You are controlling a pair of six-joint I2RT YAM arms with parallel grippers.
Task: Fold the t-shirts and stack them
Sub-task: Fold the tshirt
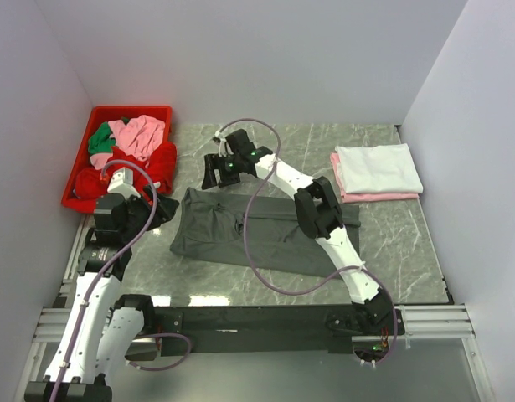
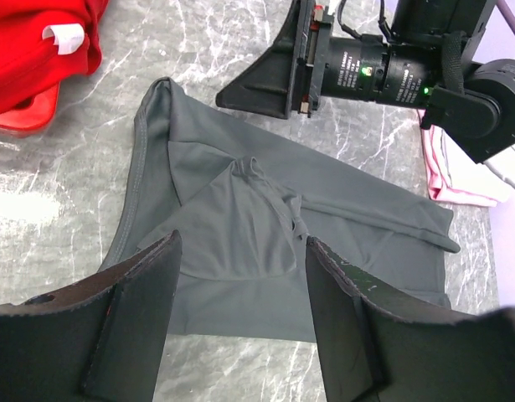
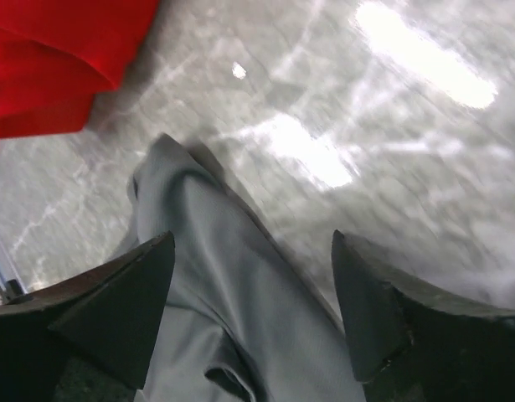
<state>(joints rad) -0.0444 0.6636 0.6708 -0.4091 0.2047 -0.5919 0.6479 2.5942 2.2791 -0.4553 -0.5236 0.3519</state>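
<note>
Both jaws stood released, empty, the left jaws above the dark grey t-shirt's (image 1: 215,230) left end, the right jaws over its far left corner. The smooth shirt lay folded mid-desk on the glossy grey marbled desk (image 1: 408,243), within white walls (image 1: 282,59). Far right corner: folded white shirt (image 1: 378,166) atop a pink shirt (image 1: 383,198). Far left corner: red plastic bin (image 1: 131,109) of crumpled shirts.

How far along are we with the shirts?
Done: the white shirt folded on the folded pink shirt, far right. In hand: the dark grey shirt lies partly folded mid-table; left gripper and right gripper open above its left end. Left: green shirt, crumpled pink shirt and red shirt in the red bin.
</note>
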